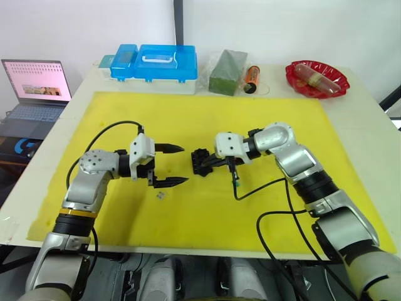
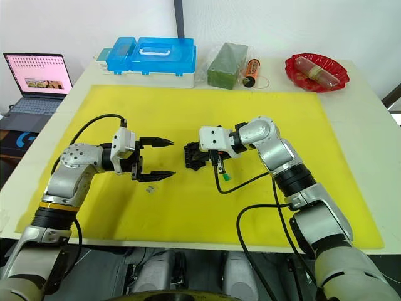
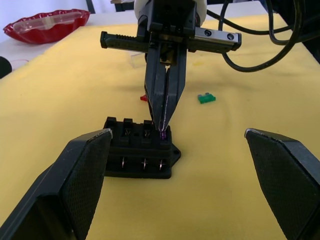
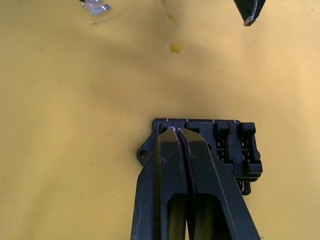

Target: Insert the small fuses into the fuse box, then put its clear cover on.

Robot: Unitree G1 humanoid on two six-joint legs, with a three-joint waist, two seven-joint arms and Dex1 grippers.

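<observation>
Right gripper pinches the pinkish fuse at the fuse box — left gripper beside it, fingers wide apart.

Right gripper fingertips hide one end slot of fuse box; pinched pinkish fuse barely visible.
</observation>
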